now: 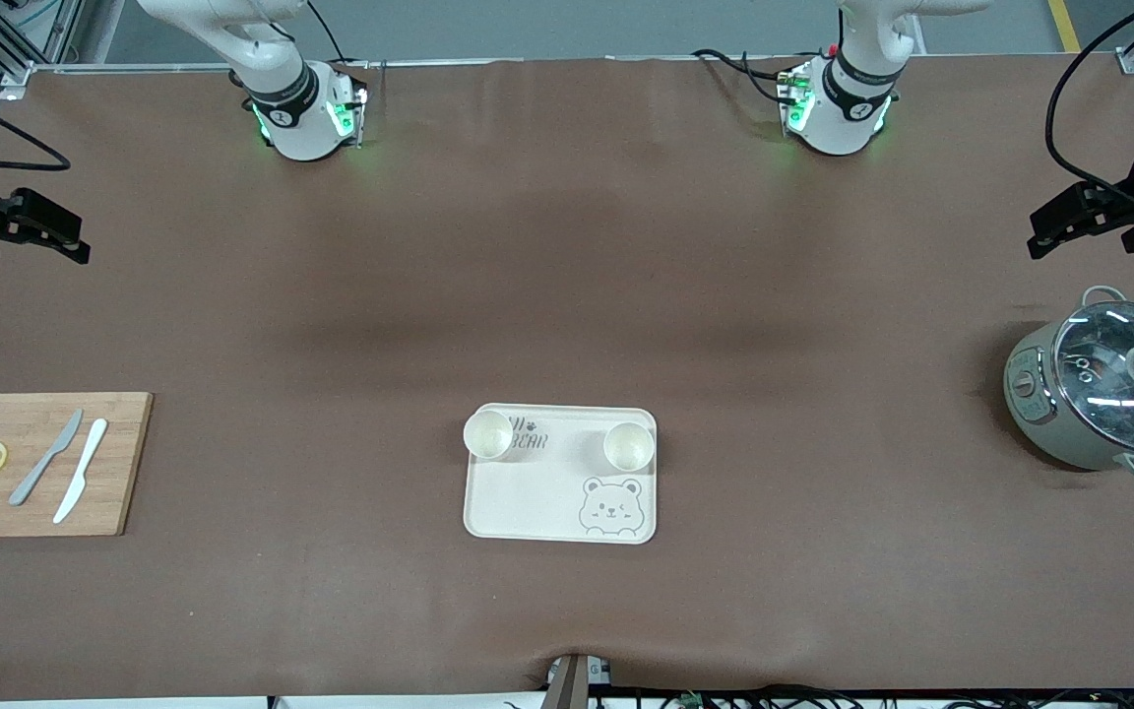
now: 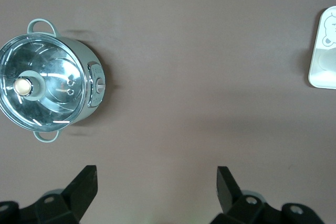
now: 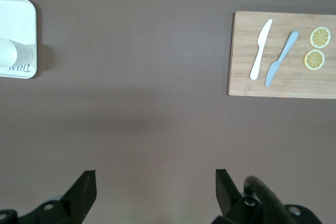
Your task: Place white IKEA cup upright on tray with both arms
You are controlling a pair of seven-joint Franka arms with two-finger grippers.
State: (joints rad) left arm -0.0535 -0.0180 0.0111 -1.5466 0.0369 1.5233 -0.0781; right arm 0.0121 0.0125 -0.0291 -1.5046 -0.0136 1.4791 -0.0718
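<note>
Front view is showing two white round cups (image 1: 488, 434) (image 1: 628, 445) standing upright, mouths up, on the cream rectangular bear-printed tray (image 1: 561, 512) at mid-table, one toward each arm's end. Both tools are hanging wide open and empty: the left tool (image 2: 156, 182) over bare brown table (image 1: 567, 256) beside the grey lidded pot (image 1: 1103, 394), the right tool (image 3: 155, 183) near the bamboo cutting board (image 1: 35, 414). Each arm is waiting well apart from the tray, the cups lying inward from both tools; the placing looks finished.

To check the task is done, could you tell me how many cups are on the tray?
2. Both stand upright on the tray, along its edge farther from the front camera: one cup at the corner toward the right arm's end, the other cup toward the left arm's end. None seems hidden.
</note>
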